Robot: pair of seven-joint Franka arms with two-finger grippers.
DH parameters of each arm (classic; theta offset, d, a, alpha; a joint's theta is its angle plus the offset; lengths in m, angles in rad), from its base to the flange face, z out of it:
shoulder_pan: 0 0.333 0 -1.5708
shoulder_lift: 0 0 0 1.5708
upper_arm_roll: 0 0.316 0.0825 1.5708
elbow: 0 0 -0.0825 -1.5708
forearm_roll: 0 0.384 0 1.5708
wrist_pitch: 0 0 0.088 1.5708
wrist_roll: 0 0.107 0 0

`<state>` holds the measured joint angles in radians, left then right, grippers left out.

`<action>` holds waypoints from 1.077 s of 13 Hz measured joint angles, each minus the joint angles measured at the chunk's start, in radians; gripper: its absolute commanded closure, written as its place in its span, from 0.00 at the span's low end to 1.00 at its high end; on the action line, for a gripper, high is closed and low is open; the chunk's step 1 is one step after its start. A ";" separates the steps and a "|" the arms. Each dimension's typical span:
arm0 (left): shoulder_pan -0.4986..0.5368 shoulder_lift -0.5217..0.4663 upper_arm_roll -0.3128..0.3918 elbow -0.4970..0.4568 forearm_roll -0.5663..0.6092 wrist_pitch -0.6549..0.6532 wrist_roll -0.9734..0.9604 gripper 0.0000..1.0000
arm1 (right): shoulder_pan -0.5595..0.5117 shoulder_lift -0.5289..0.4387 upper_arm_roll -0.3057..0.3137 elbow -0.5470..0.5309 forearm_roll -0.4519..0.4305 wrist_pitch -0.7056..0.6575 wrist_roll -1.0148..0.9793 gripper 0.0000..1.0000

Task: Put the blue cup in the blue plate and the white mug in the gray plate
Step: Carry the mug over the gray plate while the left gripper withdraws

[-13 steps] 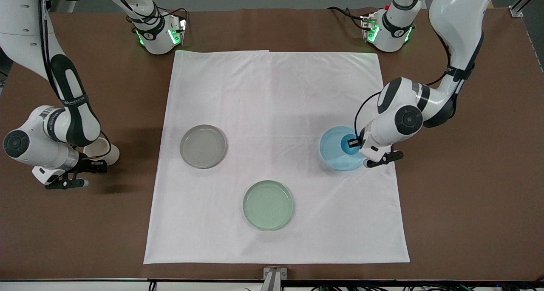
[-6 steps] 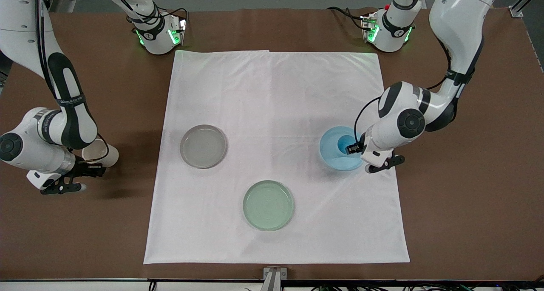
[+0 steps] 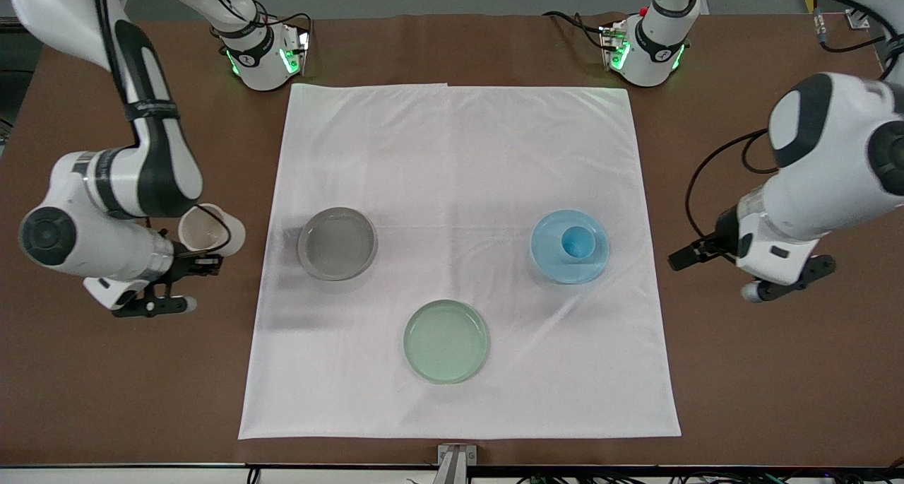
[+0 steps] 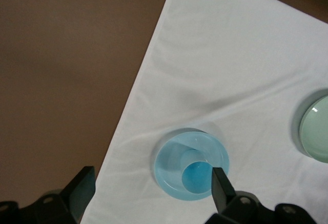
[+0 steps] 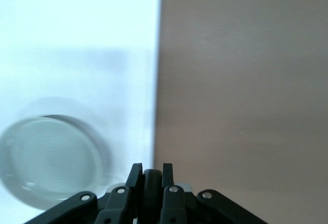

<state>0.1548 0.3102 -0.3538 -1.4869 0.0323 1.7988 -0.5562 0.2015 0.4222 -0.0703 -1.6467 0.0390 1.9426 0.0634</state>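
The blue cup (image 3: 578,242) is seen standing in the blue plate (image 3: 551,261). The left gripper (image 4: 151,190) is held over the bare worktop (image 3: 777,371) with its fingers spread. The white mug (image 3: 210,231) is pinched by its handle in the right gripper (image 3: 201,261), over the worktop beside the gray plate (image 3: 337,244).
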 measured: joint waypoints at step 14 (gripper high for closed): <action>-0.186 -0.316 0.358 0.027 0.000 -0.358 0.458 0.00 | 0.219 0.130 -0.002 -0.105 0.056 0.262 0.221 0.98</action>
<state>-0.0311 -0.0063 0.0038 -1.4603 0.0321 1.4404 -0.0980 0.4206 0.5518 -0.0728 -1.7520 0.0953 2.2045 0.2846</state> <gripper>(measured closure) 0.000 0.806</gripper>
